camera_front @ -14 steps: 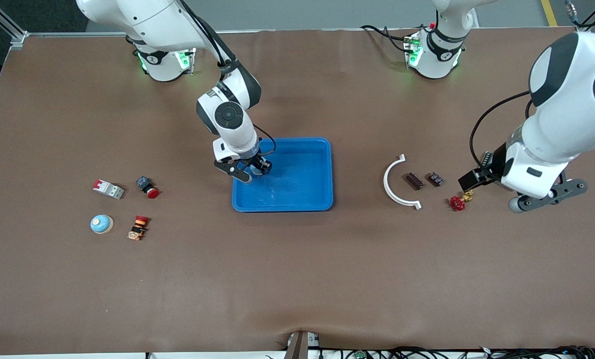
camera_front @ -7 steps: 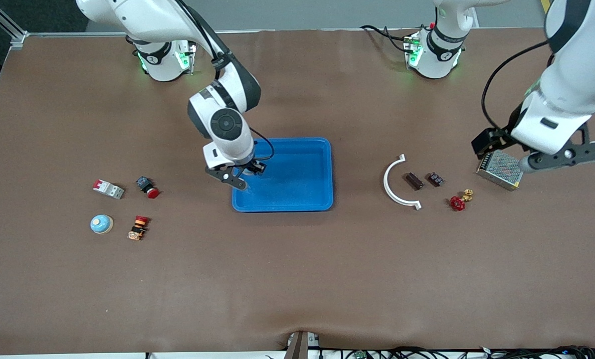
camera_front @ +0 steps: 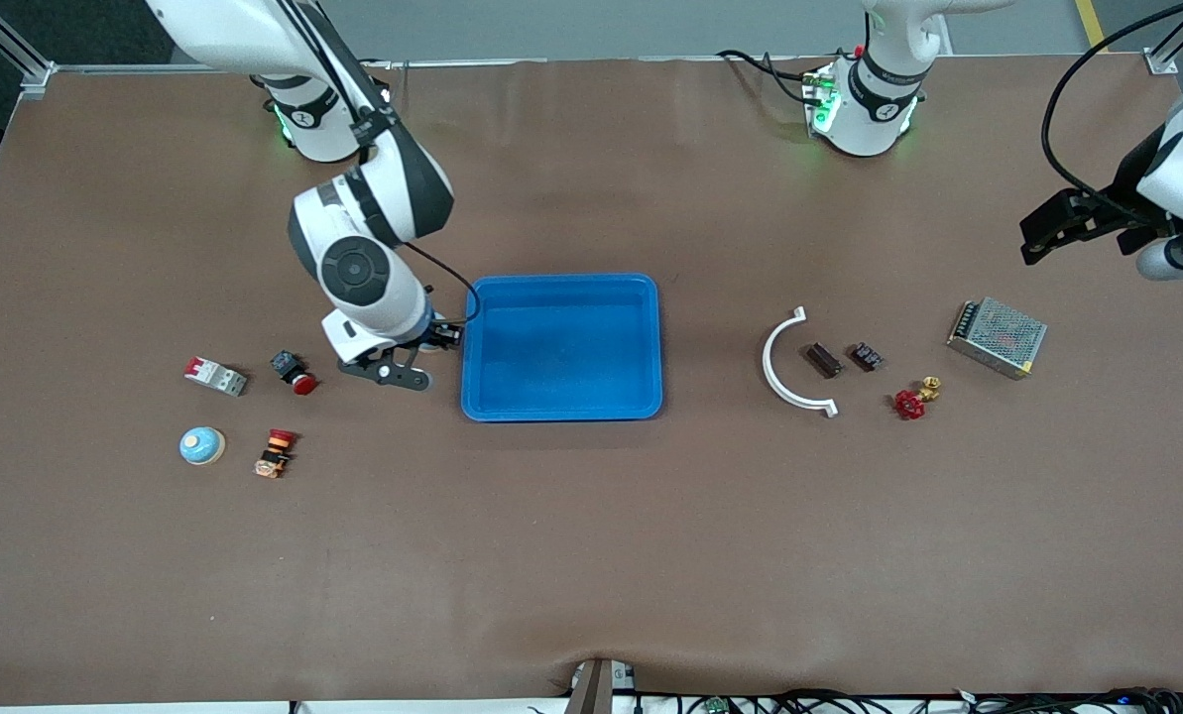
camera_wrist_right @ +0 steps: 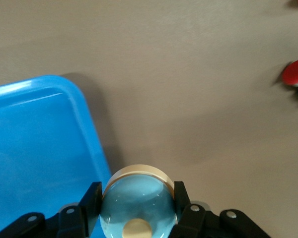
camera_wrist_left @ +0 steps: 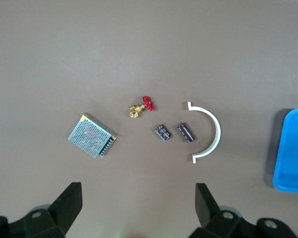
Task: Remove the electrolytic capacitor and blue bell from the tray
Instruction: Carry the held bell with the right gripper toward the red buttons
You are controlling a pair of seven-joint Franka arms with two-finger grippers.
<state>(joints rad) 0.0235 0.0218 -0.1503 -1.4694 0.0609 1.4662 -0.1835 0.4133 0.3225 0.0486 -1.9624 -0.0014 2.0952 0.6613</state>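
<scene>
Right pincer (camera_wrist_right: 136, 208), clamped on the blue bell (camera_wrist_right: 137, 201), hangs just outside the tray (camera_front: 561, 347) rim, carrying it away after lifting it out, while the left pincer (camera_wrist_left: 136, 208) waits spread apart.

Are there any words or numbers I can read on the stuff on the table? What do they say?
None can be read.
The metal mesh box, the two small dark parts and the grey switch with red ends may carry print, but it is too small to make out.
The blue tray is plain.

Brown matte table (camera_front: 591, 555) fills view; grey floor along top edge; cables (camera_front: 849, 702) at bottom edge.
</scene>
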